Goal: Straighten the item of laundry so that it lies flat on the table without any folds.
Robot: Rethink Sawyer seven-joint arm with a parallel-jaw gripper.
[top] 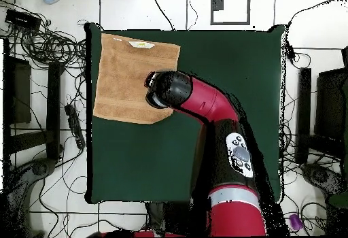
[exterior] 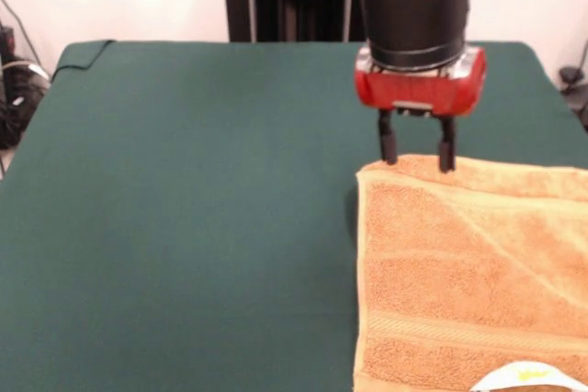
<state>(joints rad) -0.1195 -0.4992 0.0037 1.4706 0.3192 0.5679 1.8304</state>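
Observation:
The orange-tan towel (exterior: 459,273) lies on the dark green table (exterior: 184,227) at the right, running off the picture's right and bottom edges. A diagonal crease crosses it, and its white label (exterior: 524,376) shows at the near edge. My gripper (exterior: 417,161) hangs straight down over the towel's far hem near its far left corner. Its two black fingers (exterior: 447,149) stand apart and their tips are well above the hem. In the overhead view the towel (top: 126,79) lies at the table's (top: 224,113) top left corner, and the arm's head (top: 166,89) hides the gripper.
The towel's edge lies close to the table's edge in the overhead view. The green cloth is rumpled at one far corner (exterior: 83,52). Cables (top: 47,45) and black boxes (top: 17,89) lie on the floor beside the table. The red arm (top: 217,113) crosses the table's middle.

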